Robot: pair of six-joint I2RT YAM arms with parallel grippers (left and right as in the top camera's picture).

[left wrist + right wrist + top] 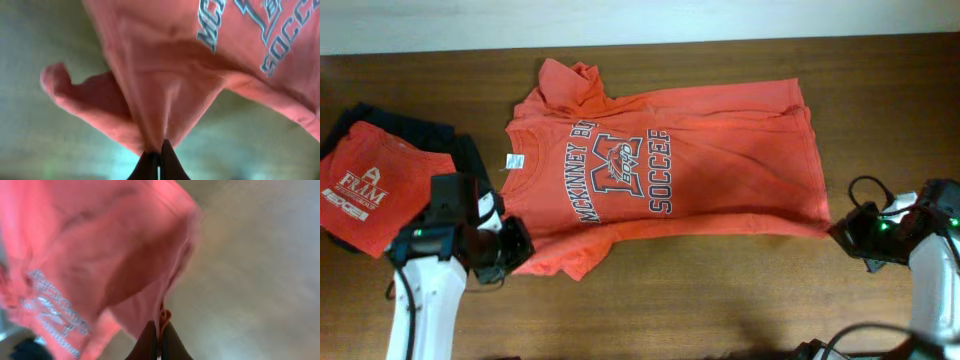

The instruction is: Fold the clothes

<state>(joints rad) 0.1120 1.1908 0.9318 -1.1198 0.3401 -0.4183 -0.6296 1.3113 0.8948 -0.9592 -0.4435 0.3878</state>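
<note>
Sitting at the far left of the desk [720,300] is a folded red shirt [375,185] with a white logo, lying on top of a dark garment [415,128] whose edge shows behind and beside it. Just right of that pile, the left hand [518,243] is clenched on the orange-red T-shirt [720,170], pinching the cloth at the near shoulder beside the near sleeve [575,258]. In the left wrist view the black fingertips [170,162] are pressed together with a ridge of the fabric drawn up between them.

The T-shirt lies print side up across the middle of the desk, collar toward the left and hem toward the right. A small white neck label [515,162] shows at the collar, and the grey-white soccer lettering [620,165] runs sideways across the chest. The far sleeve [570,82] is crumpled and bunched up at the top edge.

At the right, the right hand [838,230] is clenched on the near corner of the hem. The right wrist view, somewhat blurred, shows its fingertips [147,342] closed on a small fold of the cloth.
</note>
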